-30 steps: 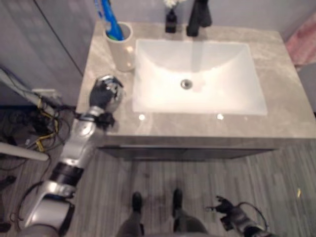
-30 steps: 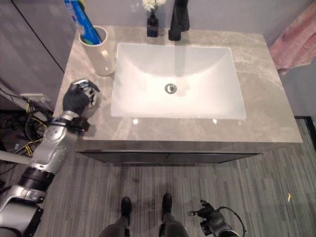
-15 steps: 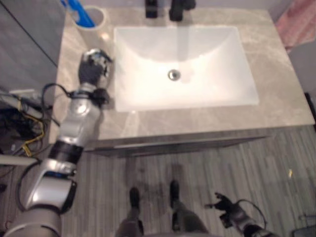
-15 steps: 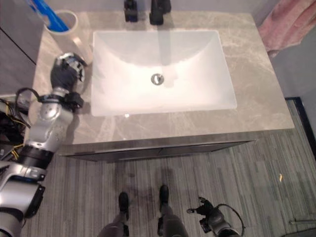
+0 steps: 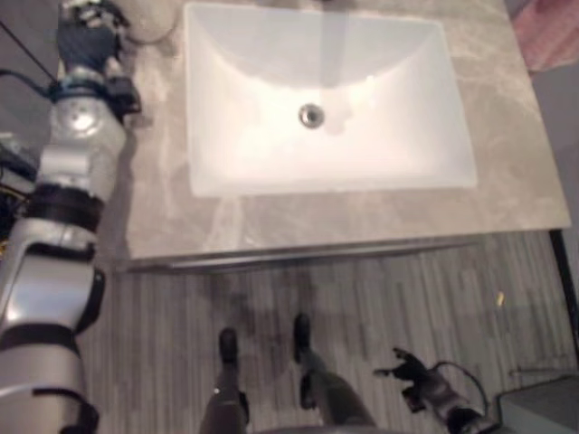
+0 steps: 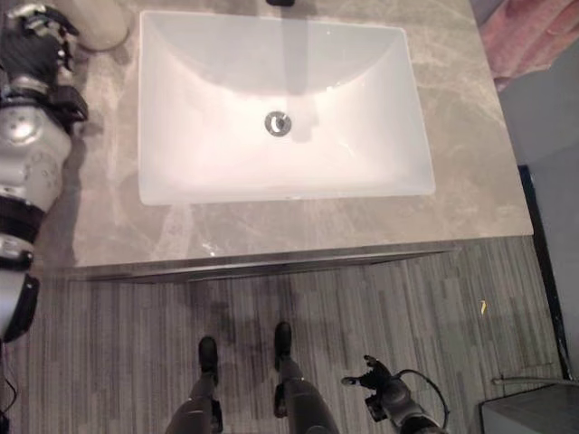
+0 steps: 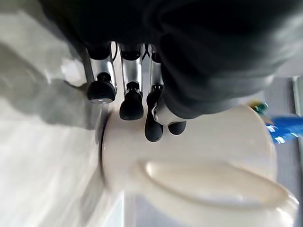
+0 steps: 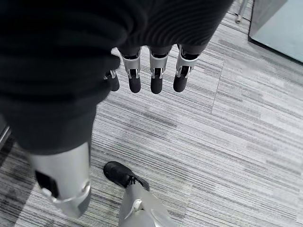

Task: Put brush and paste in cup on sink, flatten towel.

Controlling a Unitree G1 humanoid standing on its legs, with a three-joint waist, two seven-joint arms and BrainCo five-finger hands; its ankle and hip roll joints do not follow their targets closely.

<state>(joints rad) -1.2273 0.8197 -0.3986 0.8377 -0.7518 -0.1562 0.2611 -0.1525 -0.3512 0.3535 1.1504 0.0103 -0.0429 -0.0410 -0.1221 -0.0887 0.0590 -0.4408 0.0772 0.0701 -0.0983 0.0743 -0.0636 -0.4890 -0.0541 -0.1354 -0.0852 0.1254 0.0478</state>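
Observation:
A white cup (image 7: 189, 151) with a handle stands at the counter's far left corner, cut off at the top edge in the eye views (image 6: 95, 23). Something blue (image 7: 280, 130) sticks out past its mouth; I cannot tell brush from paste. My left hand (image 5: 86, 36) is on the counter right beside the cup, its fingers (image 7: 131, 101) relaxed, their tips at the cup's wall and holding nothing. A pink towel (image 6: 525, 36) hangs past the counter's far right corner. My right hand (image 5: 425, 387) hangs low over the floor, fingers (image 8: 156, 75) relaxed and empty.
A white rectangular sink basin (image 5: 398, 145) with a metal drain (image 5: 311, 115) takes up most of the grey marble counter (image 5: 362, 217). Grey striped flooring (image 6: 434, 316) lies in front of the counter edge.
The camera has tilted down, so the counter slid up in the picture. My left hand has reached further back along the counter's left side, closer to the cup. The right hand still hangs low.

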